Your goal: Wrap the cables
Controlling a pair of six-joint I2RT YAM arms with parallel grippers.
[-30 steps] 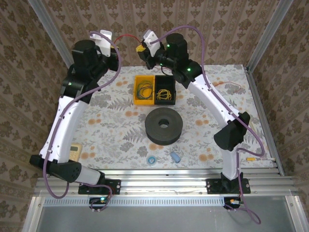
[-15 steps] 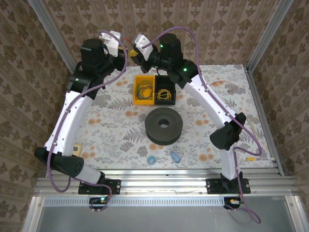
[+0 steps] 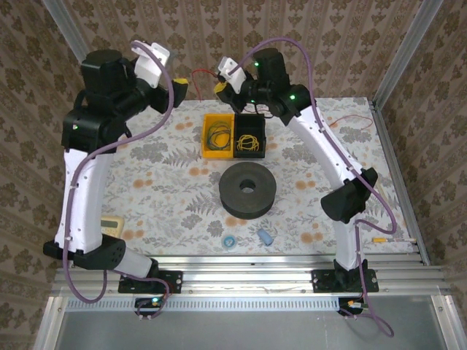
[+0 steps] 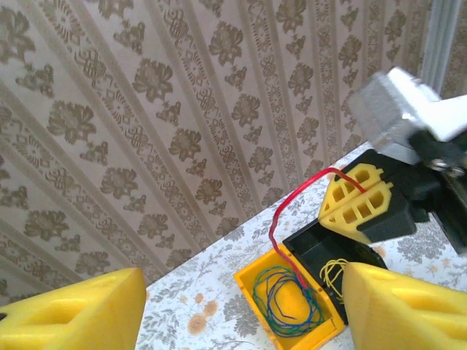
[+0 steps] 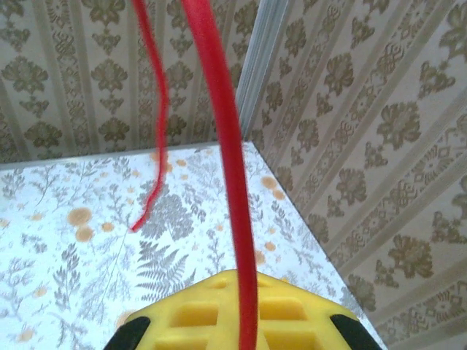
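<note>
- The right gripper is hovering high over the far edge of the table, its yellow pads pressed together on the red wire. The wire is arching up out of the pads and dropping toward the two-compartment bin, which is sitting near the middle of the far edge.
- A further red strand, seemingly the same wire, is trailing off and lying loose toward the table's far right corner.
- The left gripper is hanging just beside the right one, its yellow fingers standing wide apart and gripping nothing. From above, the wire's arch is showing between the two grippers.
- The dark grey spool is lying flat in the middle of the table, well apart from the wire and carrying no turns.
- The step in hand appears to be getting the wire's free stretch into the left gripper so it can be drawn taut for winding.
- Doing that well likely means bringing the open fingers around the arch close to the right pads, where the strand is steadiest. They should be closing only once the wire is crossing both pads.
- The wire is looking thin and limp, so it is probably going to sag or slip, and light tension matters.
- The hanging part should be lifting clear of the green coiled wires in the bin's yellow compartment, so nothing is snagging.
</note>
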